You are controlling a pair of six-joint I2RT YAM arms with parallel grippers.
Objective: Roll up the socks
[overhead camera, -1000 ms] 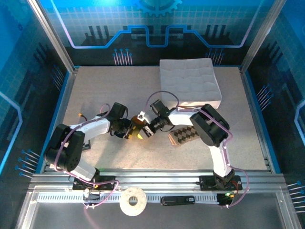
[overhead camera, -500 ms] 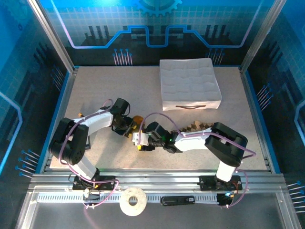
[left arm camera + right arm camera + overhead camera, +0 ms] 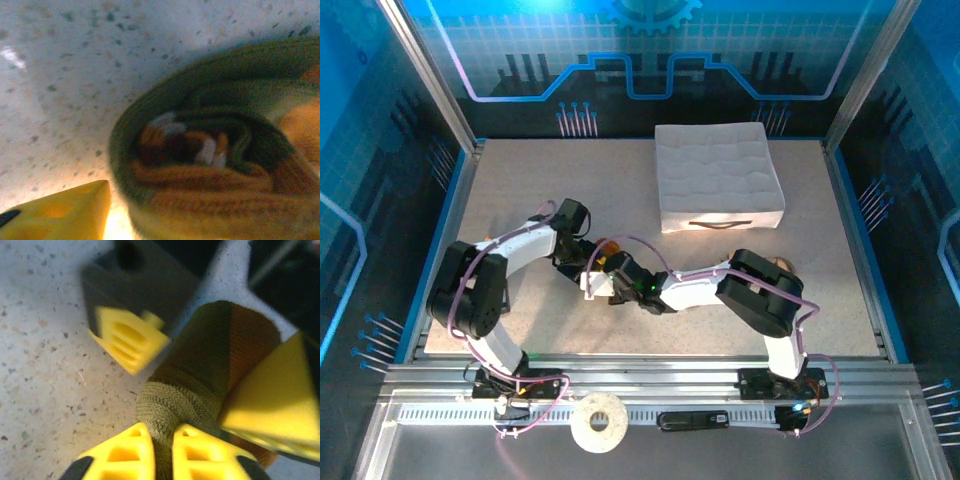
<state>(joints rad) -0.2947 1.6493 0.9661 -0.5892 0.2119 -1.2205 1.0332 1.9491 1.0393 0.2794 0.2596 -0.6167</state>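
The green sock [image 3: 200,370] lies rolled into a tight bundle on the speckled surface [image 3: 45,365], left of centre and well apart from the white quilted box [image 3: 718,178], with both arms meeting at it. The right jaws are pressed together on the narrow ribbed end of the roll — fabric pinched between the yellow fingers [image 3: 125,455] — while the left jaws stand spread on either side of its thicker green-and-orange body, one finger against it and the other just beside it.

Two white-and-black jointed arms [image 3: 520,255], thin looping purple cables [image 3: 642,240], black bases [image 3: 775,385], ribbed yellow fingertips [image 3: 125,455].
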